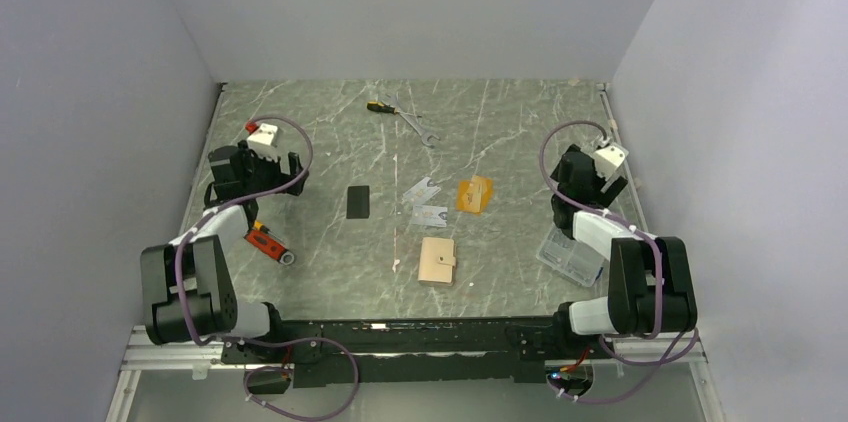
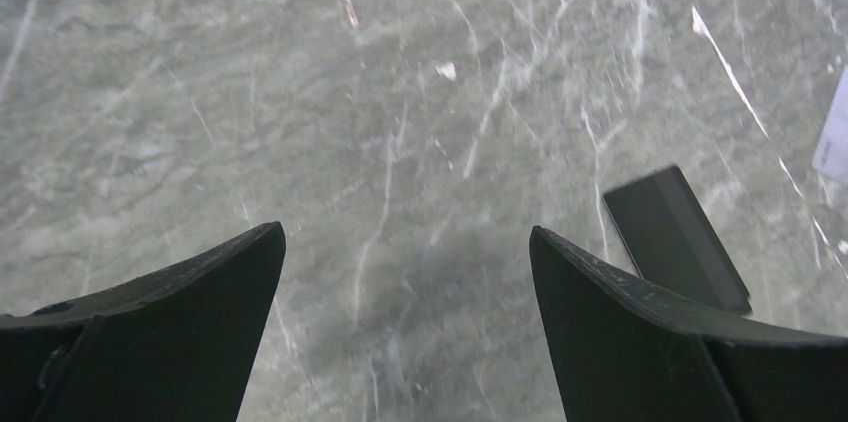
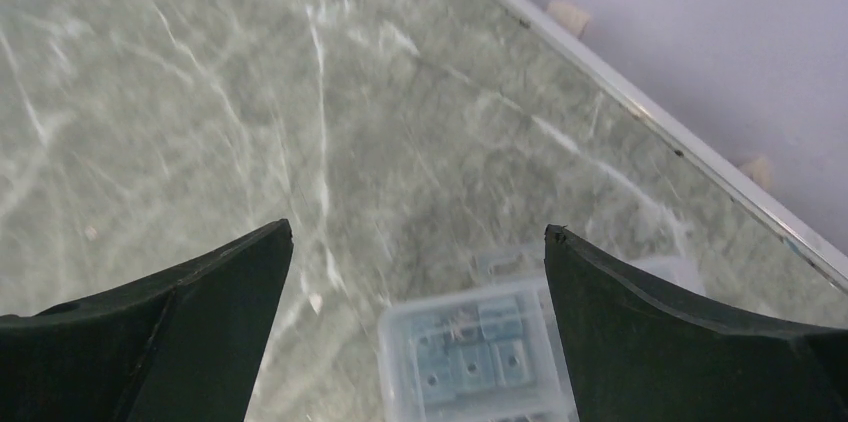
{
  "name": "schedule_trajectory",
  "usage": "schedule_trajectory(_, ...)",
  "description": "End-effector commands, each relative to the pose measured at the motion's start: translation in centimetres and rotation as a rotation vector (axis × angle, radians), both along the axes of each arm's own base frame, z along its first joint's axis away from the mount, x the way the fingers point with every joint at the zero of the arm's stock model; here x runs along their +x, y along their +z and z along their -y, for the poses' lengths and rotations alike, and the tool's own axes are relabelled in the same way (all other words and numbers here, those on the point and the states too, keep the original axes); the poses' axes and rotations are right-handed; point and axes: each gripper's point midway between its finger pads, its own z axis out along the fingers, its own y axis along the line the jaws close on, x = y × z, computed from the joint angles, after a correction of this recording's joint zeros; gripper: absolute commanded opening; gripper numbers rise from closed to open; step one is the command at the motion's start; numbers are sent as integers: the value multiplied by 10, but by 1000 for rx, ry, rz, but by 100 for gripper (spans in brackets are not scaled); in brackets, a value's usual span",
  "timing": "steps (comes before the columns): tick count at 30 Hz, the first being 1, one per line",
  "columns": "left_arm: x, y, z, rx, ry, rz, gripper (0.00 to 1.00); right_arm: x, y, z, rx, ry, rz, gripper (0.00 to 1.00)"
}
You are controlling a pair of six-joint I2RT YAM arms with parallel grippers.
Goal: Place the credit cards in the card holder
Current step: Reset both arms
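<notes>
1. Left fingers [image 2: 235, 277]: spread wide, holding nothing, above the bare tabletop [image 2: 300, 92]; black card [image 2: 675, 239] lies to their right.
2. Right fingers [image 3: 245, 277]: spread wide, holding nothing, above a clear box [image 3: 470, 352] near the right edge.
3. Holder [image 1: 437, 260]: closed, flat, near centre.
4. Silver cards [image 1: 430, 214] and orange card [image 1: 474, 194]: flat, just beyond the holder, apart from it.
</notes>
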Motion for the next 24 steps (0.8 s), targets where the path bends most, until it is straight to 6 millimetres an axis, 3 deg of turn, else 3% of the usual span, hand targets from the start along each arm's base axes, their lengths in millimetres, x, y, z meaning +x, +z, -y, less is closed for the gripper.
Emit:
schedule_trajectory(1, 34, 51, -3, -21, 0, 224, 99, 20, 53, 17, -11, -68, 296, 99)
schedule_trajectory(8, 18, 51, -3, -6, 12, 237, 99, 14, 54, 19, -22, -29, 301, 99)
schedule_trajectory(11, 9, 33, -1, -19, 9, 165, 99, 2, 51, 19, -22, -25, 300, 99)
schedule_trajectory(17, -3, 12, -1, -10, 28, 209, 100, -16, 28, 18, -20, -24, 306, 99)
schedule_trajectory(20, -6, 16, 3, -26, 23, 311, 99, -15, 25, 16, -35, 3, 326, 99)
schedule_trajectory(24, -5, 15, 2, -20, 29, 306, 100, -9, 24, 2, -76, 107, 337, 100)
